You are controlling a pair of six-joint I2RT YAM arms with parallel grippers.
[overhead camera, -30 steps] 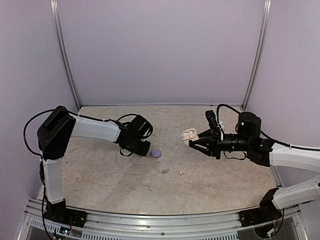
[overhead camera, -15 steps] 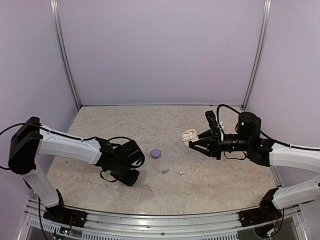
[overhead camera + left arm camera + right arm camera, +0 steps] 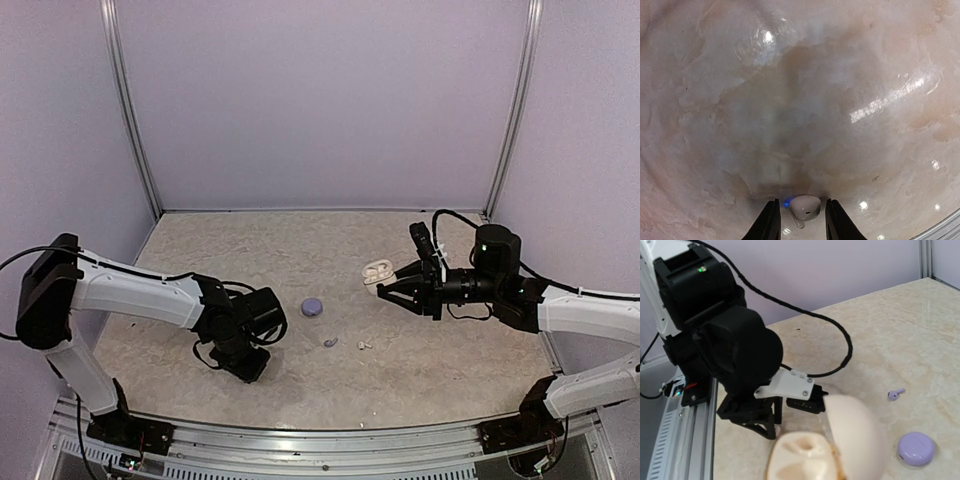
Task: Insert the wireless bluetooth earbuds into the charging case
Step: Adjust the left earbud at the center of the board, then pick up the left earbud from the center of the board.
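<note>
A white earbud (image 3: 805,206) with a blue light lies on the table between the fingers of my left gripper (image 3: 801,220), with a gap on each side. That gripper (image 3: 247,367) is open and points down at the near left. My right gripper (image 3: 387,282) is shut on an open cream charging case (image 3: 377,269), held above the table with its lid up; its wells (image 3: 802,455) look empty. A lilac earbud (image 3: 330,342) and another white earbud (image 3: 364,346) lie loose in the middle. A second lilac earbud is not visible.
A closed round lilac case (image 3: 313,306) sits on the table between the arms; it also shows in the right wrist view (image 3: 915,448) near the lilac earbud (image 3: 896,393). The left arm's black wrist (image 3: 730,350) stands opposite the cream case. Walls enclose three sides.
My left arm swung away from the lilac case toward the near left and is now over a white earbud. The right arm with the cream case has barely moved.
</note>
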